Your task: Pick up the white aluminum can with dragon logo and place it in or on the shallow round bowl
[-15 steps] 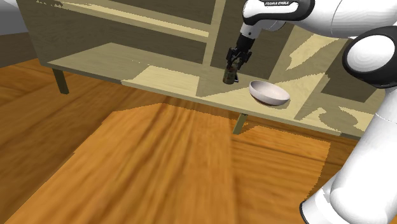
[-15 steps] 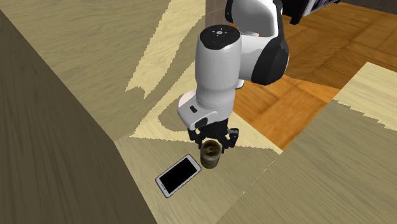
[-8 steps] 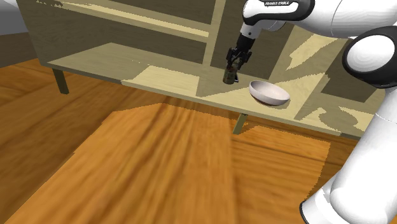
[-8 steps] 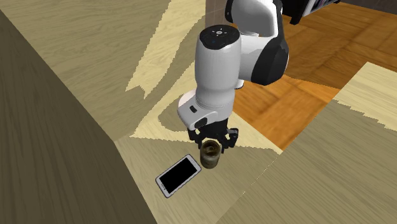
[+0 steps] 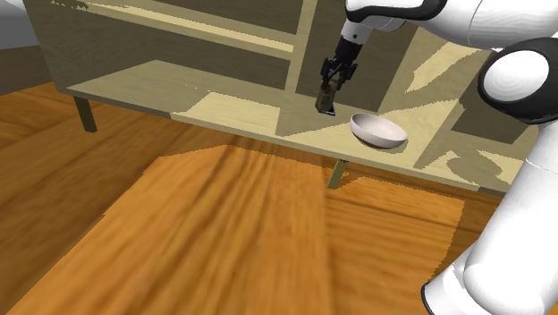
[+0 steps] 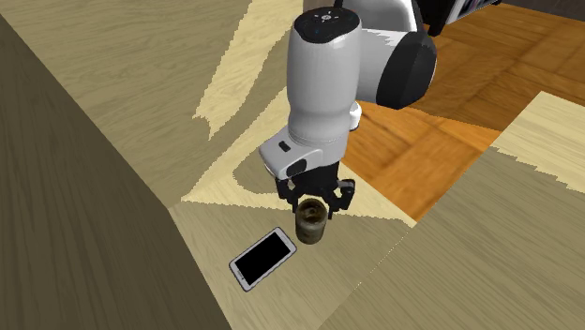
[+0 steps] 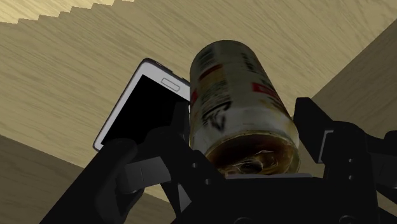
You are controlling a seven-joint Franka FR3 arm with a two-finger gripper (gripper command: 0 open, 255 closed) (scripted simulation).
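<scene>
Shoulder camera stands well back of the gripper [image 5: 324,100], looking down across the wooden floor [image 5: 179,233] to the shelf [image 5: 232,112]. Second exterior camera looks steeply down from close above the gripper. Wrist camera sits nearest; these two share the can [image 7: 242,108] and the phone [image 6: 264,258] beside it.

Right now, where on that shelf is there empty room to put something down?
The long shelf board is bare from its leg end up to the can. The bowl holds nothing. It is crowded where the smartphone lies beside the can in the gripper.
</scene>
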